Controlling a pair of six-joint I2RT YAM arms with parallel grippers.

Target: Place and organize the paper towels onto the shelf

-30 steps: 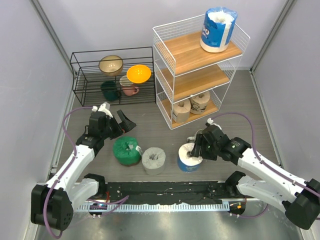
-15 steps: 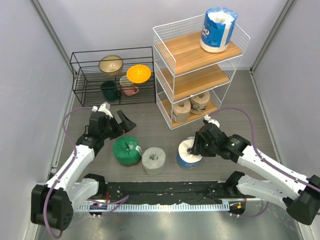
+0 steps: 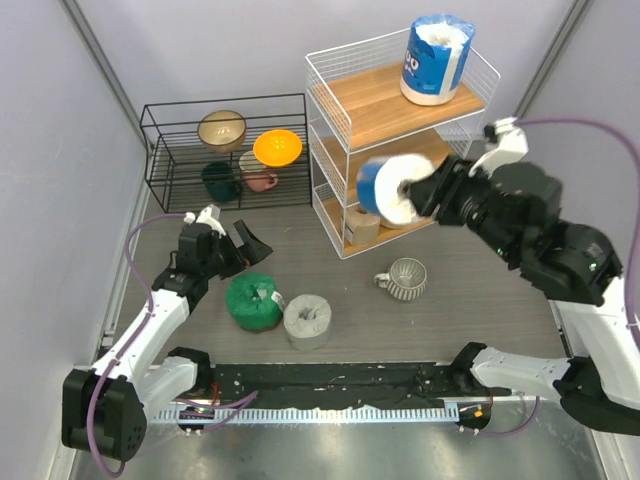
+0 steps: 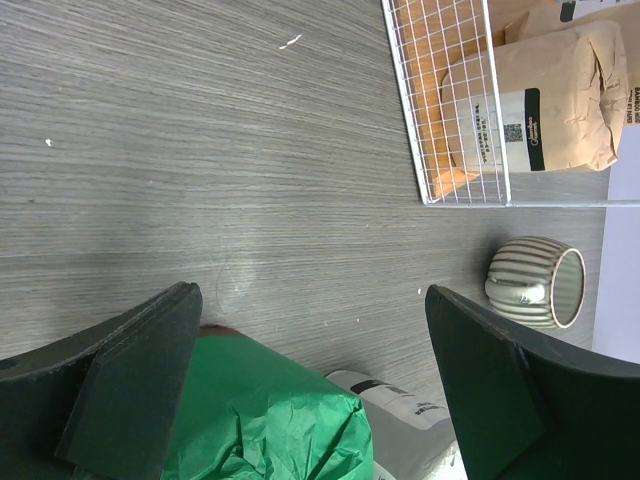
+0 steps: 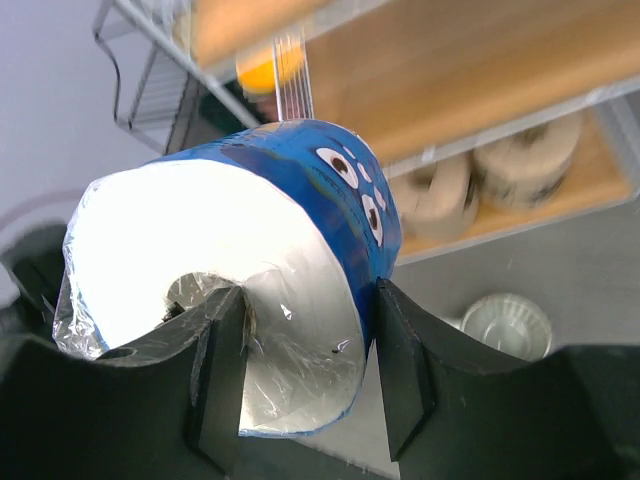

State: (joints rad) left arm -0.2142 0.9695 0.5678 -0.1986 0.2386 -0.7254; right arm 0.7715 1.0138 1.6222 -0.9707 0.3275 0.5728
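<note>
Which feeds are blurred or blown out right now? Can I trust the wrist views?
Top external: sharp overall, only the carried blue-wrapped roll and the right gripper and arm look motion-smeared. Right wrist: that roll's white end is blown out by glare, the shelf behind it soft. Left wrist: crisp; green roll and mug read clearly.

Glossy plastic wrap on blue roll (image 5: 250, 230), white wire shelf (image 3: 328, 100) (matt wooden boards (image 3: 385, 100)), woodgrain table (image 4: 200, 150)

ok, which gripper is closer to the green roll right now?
Left. The left gripper sits open right next to the green roll; the right gripper is raised by the shelf, clamped on a blue-wrapped roll.
</note>
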